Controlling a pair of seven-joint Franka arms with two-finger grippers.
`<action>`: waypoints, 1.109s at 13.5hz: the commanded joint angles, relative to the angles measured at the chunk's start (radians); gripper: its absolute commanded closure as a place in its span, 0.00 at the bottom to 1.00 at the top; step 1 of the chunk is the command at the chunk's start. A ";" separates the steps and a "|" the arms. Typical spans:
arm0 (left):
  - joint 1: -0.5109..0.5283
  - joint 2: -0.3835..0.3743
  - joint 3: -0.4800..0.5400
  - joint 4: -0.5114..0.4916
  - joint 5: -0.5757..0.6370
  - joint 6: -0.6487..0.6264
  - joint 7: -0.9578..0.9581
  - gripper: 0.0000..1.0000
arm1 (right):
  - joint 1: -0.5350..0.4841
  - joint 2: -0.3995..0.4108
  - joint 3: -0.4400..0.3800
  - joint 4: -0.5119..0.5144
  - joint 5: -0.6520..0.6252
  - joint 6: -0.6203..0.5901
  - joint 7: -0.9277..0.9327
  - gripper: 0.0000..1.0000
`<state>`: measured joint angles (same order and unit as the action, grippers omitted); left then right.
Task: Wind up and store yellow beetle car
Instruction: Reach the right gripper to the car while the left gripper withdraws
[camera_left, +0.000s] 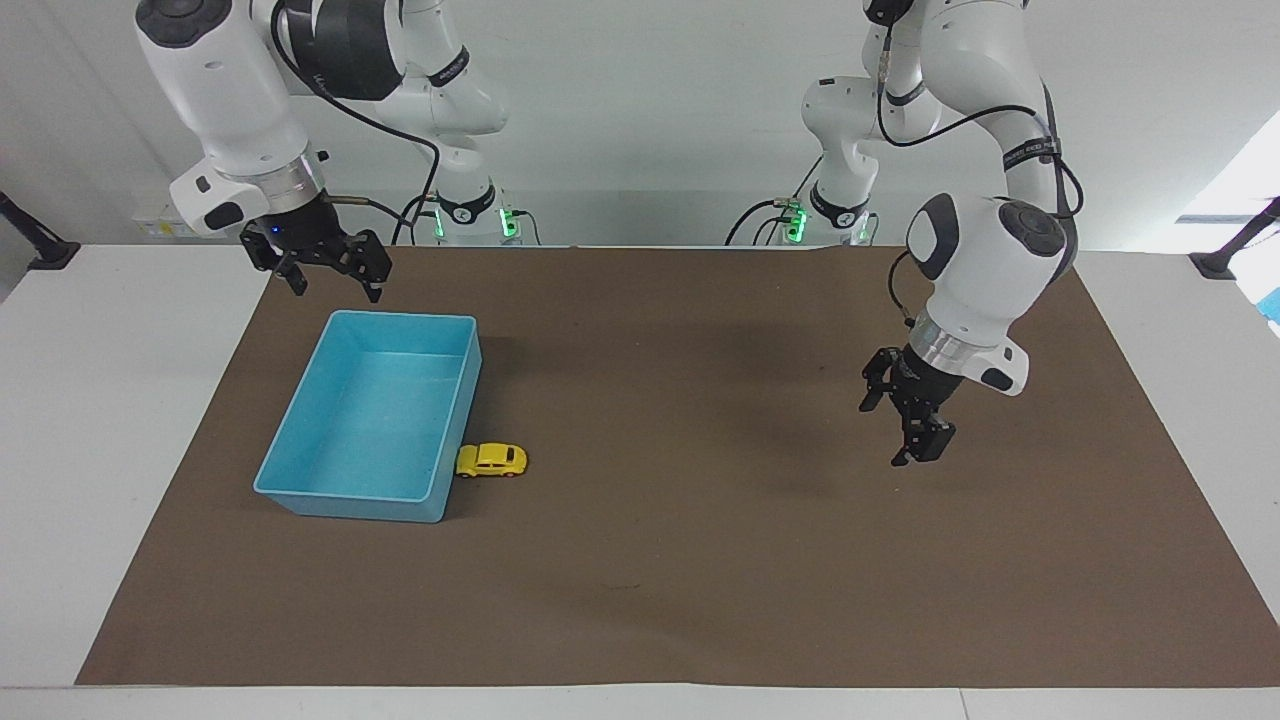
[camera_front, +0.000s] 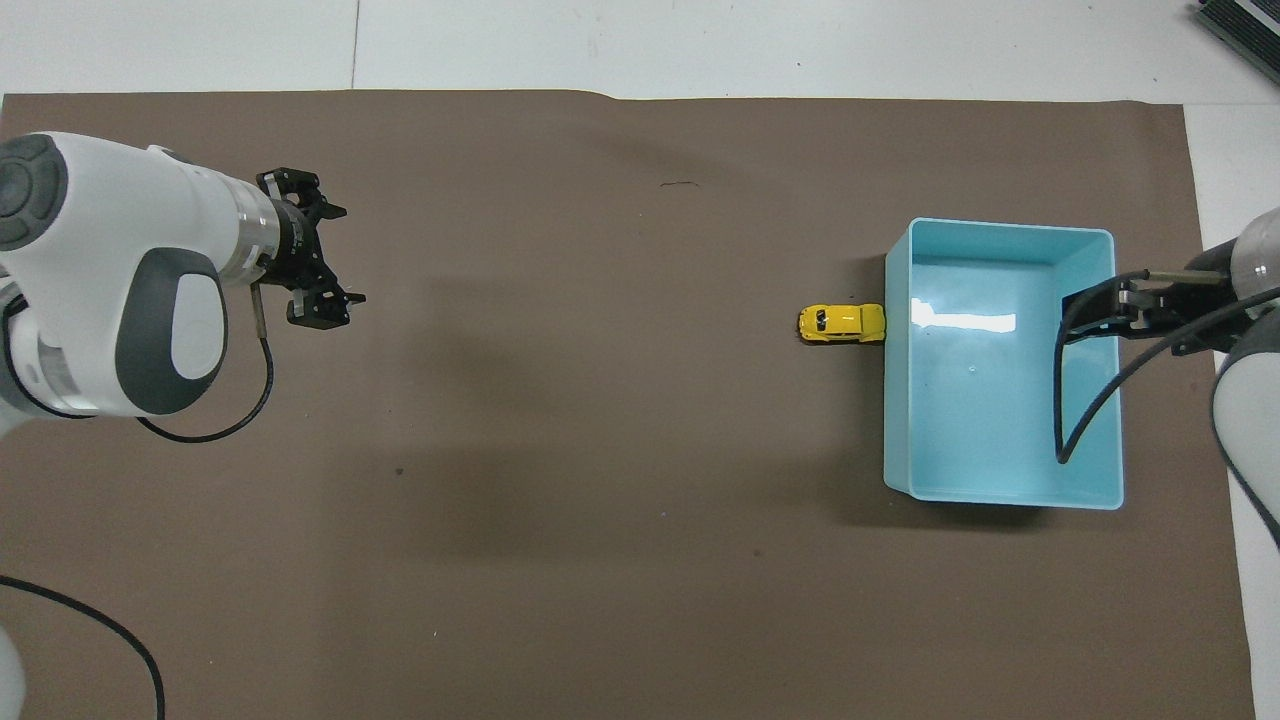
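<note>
The yellow beetle car (camera_left: 491, 460) stands on its wheels on the brown mat, its nose against the side wall of the blue tray (camera_left: 300, 490). It also shows in the overhead view (camera_front: 842, 322), beside the tray (camera_front: 1000, 229). My left gripper (camera_left: 888, 432) is open and empty, raised over bare mat toward the left arm's end of the table, well apart from the car; it shows in the overhead view too (camera_front: 338, 256). My right gripper (camera_left: 338, 290) is open and empty, raised over the tray's edge farthest from the car.
The brown mat (camera_left: 700, 560) covers most of the white table. The tray holds nothing. A black cable (camera_front: 1065, 400) from the right arm hangs over the tray in the overhead view.
</note>
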<state>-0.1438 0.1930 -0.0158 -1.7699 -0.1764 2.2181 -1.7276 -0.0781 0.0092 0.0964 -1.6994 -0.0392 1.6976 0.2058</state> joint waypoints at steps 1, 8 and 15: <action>0.032 -0.023 -0.010 0.056 0.011 -0.107 0.161 0.00 | 0.027 -0.029 0.011 -0.074 0.005 0.053 0.088 0.00; 0.079 -0.023 -0.007 0.153 0.026 -0.236 0.691 0.00 | 0.139 -0.003 0.011 -0.129 0.005 0.163 0.375 0.00; 0.084 -0.050 -0.001 0.182 0.135 -0.330 1.246 0.00 | 0.282 0.061 0.011 -0.190 0.001 0.310 0.855 0.00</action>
<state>-0.0734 0.1646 -0.0100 -1.6010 -0.0634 1.9383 -0.6592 0.1919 0.0586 0.1005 -1.8516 -0.0390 1.9430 0.9412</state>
